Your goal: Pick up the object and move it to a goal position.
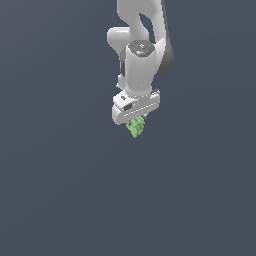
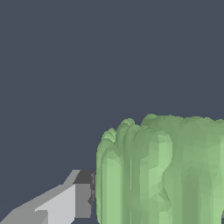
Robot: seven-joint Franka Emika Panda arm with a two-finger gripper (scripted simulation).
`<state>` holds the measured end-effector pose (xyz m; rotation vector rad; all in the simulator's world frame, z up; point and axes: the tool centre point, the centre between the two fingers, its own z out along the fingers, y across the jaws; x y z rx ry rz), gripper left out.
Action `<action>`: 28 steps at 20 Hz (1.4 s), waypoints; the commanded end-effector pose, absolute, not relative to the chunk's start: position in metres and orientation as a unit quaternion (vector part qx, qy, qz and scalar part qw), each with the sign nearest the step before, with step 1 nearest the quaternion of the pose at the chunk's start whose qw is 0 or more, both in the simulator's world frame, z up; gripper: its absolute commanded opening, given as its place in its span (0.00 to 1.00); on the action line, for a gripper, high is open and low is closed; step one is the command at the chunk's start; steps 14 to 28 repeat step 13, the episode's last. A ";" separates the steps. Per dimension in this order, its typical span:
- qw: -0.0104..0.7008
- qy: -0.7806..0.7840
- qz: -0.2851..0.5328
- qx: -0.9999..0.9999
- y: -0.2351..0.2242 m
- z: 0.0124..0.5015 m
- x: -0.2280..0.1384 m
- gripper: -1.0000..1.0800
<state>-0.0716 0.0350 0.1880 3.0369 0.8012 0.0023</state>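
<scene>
Beneath the white arm (image 1: pixel 140 55), jaws clamp the object (image 1: pixel 136 127) (lumpy, light green), its long axis hanging downward

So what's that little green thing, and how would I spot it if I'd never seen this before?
Find the white robot arm hanging against the plain dark grey background and follow it down to its gripper. The object sticks out just beneath, held between the fingers. It is small, lumpy and bright light green, the only coloured thing in sight.

We see the lumpy light-green object (image 2: pixel 162 170) filling much of the frame, one grey gripper finger (image 2: pixel 65 201) touching its side.
</scene>
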 end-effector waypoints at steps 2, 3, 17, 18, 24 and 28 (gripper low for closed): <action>0.000 0.255 0.000 0.967 0.043 0.213 -0.069 0.00; 0.000 0.255 0.000 0.967 0.045 0.218 -0.069 0.00; 0.000 0.255 0.000 0.967 0.053 0.243 -0.064 0.00; 0.000 0.255 0.000 0.967 0.053 0.243 -0.064 0.00; 0.000 0.255 0.000 0.967 0.053 0.243 -0.064 0.00; 0.000 0.255 0.000 0.967 0.053 0.243 -0.064 0.00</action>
